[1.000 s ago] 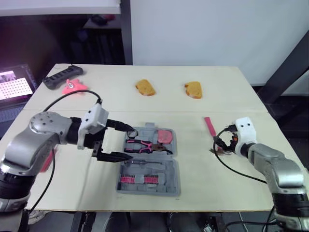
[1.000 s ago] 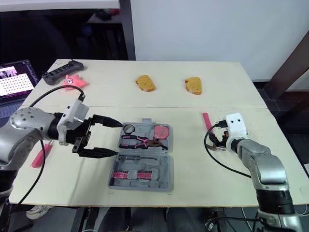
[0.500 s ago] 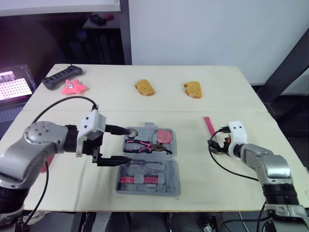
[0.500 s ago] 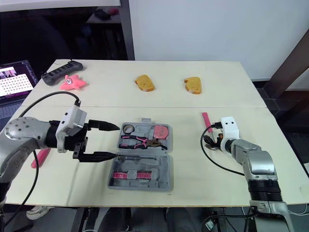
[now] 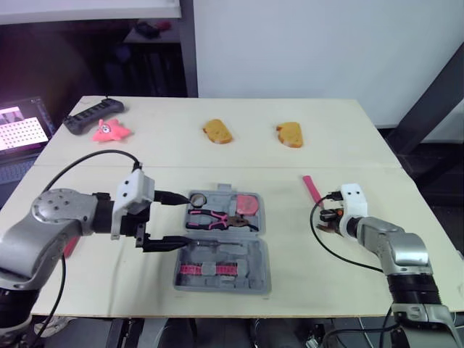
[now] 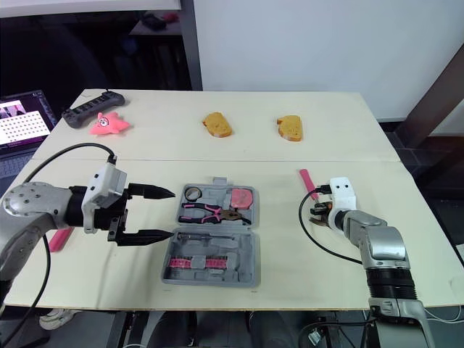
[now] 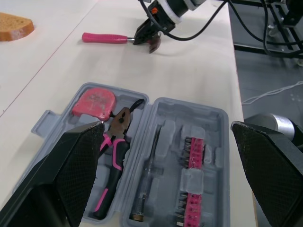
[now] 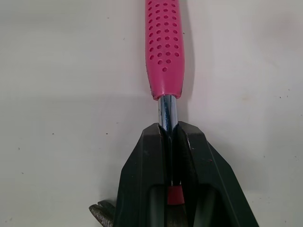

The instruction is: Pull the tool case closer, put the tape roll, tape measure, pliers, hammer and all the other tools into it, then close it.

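Observation:
The grey tool case [image 5: 255,255] lies open mid-table, holding pink-handled pliers [image 5: 214,217], a pink tape measure [image 5: 249,204], a round roll [image 5: 197,198], a screwdriver and a pink bit strip [image 5: 210,270]. My left gripper [image 5: 190,217] stands open at the case's left edge, one finger [image 7: 80,156] on each side in the left wrist view. To the right of the case lies the hammer, its pink handle [image 5: 313,187] pointing away. My right gripper [image 8: 169,130] is shut on its metal shaft, just below the handle.
Two brown bread-like pieces [image 5: 217,131] [image 5: 289,134] lie at the back. A pink star toy [image 5: 110,130] and a black power strip [image 5: 93,114] sit at the back left. A pink item [image 6: 58,238] rests near the left edge, below my left arm.
My right gripper has closed on the hammer's shaft. My left arm has drawn back slightly to the left, its gripper still open.

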Robot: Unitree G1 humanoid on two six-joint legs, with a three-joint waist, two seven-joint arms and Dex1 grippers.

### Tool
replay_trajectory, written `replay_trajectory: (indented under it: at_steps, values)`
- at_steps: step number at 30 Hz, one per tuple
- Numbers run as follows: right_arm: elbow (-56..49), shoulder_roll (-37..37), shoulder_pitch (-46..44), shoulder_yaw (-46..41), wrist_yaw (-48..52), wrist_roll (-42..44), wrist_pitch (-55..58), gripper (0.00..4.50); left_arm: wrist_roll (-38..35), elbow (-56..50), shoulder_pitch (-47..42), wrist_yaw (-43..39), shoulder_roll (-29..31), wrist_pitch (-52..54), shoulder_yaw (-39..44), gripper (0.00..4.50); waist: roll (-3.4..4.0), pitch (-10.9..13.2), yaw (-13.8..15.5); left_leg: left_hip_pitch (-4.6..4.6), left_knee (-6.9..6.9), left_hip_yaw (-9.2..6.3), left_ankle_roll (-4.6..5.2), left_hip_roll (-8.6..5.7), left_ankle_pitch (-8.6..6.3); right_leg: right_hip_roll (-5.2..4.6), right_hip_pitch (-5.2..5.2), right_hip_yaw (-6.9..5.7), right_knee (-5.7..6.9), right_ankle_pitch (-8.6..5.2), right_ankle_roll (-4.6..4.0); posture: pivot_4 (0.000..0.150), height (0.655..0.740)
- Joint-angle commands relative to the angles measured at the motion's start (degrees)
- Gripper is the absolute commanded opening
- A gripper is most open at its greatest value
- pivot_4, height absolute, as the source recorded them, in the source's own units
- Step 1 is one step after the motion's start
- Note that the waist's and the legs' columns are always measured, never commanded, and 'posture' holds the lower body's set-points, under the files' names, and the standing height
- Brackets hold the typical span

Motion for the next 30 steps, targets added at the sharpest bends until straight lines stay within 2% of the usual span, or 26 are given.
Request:
replay_trajectory:
  at_steps: [1,5,9,11,14,18,25,30]
  values:
    - [-5.38,-3.56,-2.77,-0.59,2.40,0.31,0.67,0.09,0.49,0.78,-0.12,-0.21,0.15,-1.85,1.11,4.50,0.12,0.07,-0.01,0.00,0.00,0.01,0.00,0.00,0.00,0.00,0.00,0.01,0.00,0.00,0.00,0.150,0.7080]
    - [-11.28,-9.90,-6.43,5.24,7.82,-1.92,-0.13,0.09,1.00,3.36,1.01,-0.39,0.09,-3.36,1.90,4.50,0.51,0.31,-0.16,0.00,0.00,0.03,0.00,0.00,0.00,0.00,-0.05,0.05,0.01,0.00,0.00,0.150,0.7080]
    - [-18.87,-21.86,-11.53,19.31,24.08,-5.65,-4.57,0.09,2.48,5.61,3.83,-0.64,0.35,-6.02,2.59,4.50,0.57,0.35,-0.06,0.00,-0.12,0.03,0.01,0.02,0.00,0.02,-0.14,0.04,0.01,-0.01,0.00,0.150,0.7080]
    - [-22.89,-23.43,-18.87,25.19,35.98,-1.37,-2.73,0.09,2.99,6.58,7.53,-0.56,0.75,-7.51,5.25,4.50,0.63,0.39,-0.24,0.00,-0.12,0.05,0.02,0.05,-0.01,0.02,-0.17,0.02,0.01,-0.01,0.00,0.150,0.7080]
    - [-25.70,-22.90,-25.22,30.03,44.68,2.00,0.47,0.09,2.71,6.64,11.34,-0.03,0.71,-8.31,8.35,4.50,0.65,0.44,-0.25,-0.02,-0.14,0.07,0.05,0.09,-0.03,0.03,-0.24,0.02,0.02,-0.01,-0.02,0.150,0.7080]
    - [-27.34,-19.44,-30.95,40.21,50.06,-0.44,1.02,0.09,3.68,4.57,21.02,0.54,0.51,-9.79,14.30,4.50,0.60,0.46,0.24,-0.09,-0.08,0.08,0.06,0.08,-0.04,-0.06,-0.24,-0.04,0.01,-0.08,-0.12,0.150,0.7080]
    - [-21.07,-7.96,-35.04,51.61,46.13,-7.00,6.32,0.09,3.75,-3.94,36.07,3.71,-1.67,-7.92,22.81,4.50,0.46,0.51,-0.15,-0.15,0.06,0.24,0.04,0.06,-0.02,-0.20,-0.32,-0.03,0.03,-0.11,-0.25,0.150,0.7080]
    - [-19.25,-4.36,-36.63,56.28,45.66,-8.71,10.31,0.09,3.16,-8.98,42.84,5.93,-4.58,-7.21,26.30,4.50,0.45,0.50,0.01,-0.15,0.04,0.24,0.02,0.06,-0.01,-0.21,-0.34,-0.04,0.06,-0.12,-0.26,0.150,0.7080]
